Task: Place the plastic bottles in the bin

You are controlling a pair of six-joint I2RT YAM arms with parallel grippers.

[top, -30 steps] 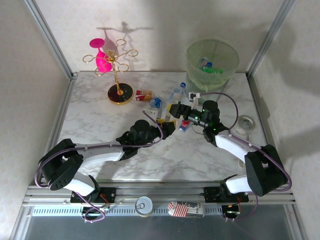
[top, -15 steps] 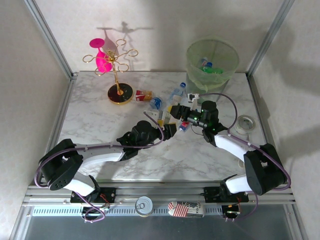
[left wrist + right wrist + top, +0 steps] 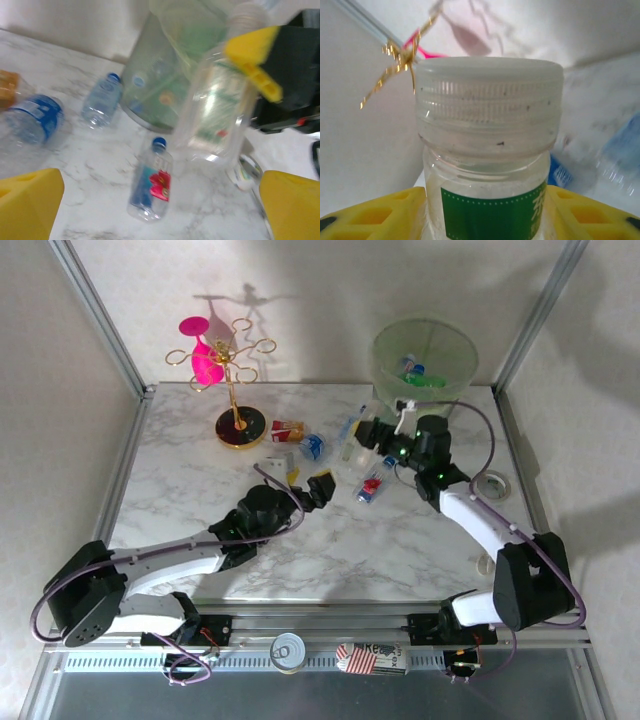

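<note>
the right gripper [image 3: 373,434] is clamped on a clear bottle [image 3: 487,102] just under its white screw cap, a yellow finger [image 3: 375,215] pressed to each side of the neck. the bottle's label is green, with a dotted white line along its top and white characters down its right side. in the left wrist view this bottle hangs upright above the table in the upper right of the frame, in front of the bin [image 3: 165,70], whose wall is blurred.

the left gripper [image 3: 310,480] is spread wide with nothing between its yellow tips, near the middle of the marble table [image 3: 190,480].

below it lies a small bottle with a blue cap and a red and blue label [image 3: 150,187]; the print on it is smeared out. at the left edge of the left wrist view a blue-labelled bottle [image 3: 32,122] shows white lettering too blurred to read, and a small blue-capped bottle [image 3: 102,100] lies near the bin's foot. an orange-labelled bottle [image 3: 287,430] lies beside the base of the gold stand [image 3: 235,390].

in the overhead view the bin stands at the upper right, with a green bottle and a blue cap seen through its rim. a tape roll [image 3: 492,485] lies at the table's right edge. at the bottom edge sit a can [image 3: 288,652] and a packet [image 3: 372,658] with lettering too small to read.
</note>
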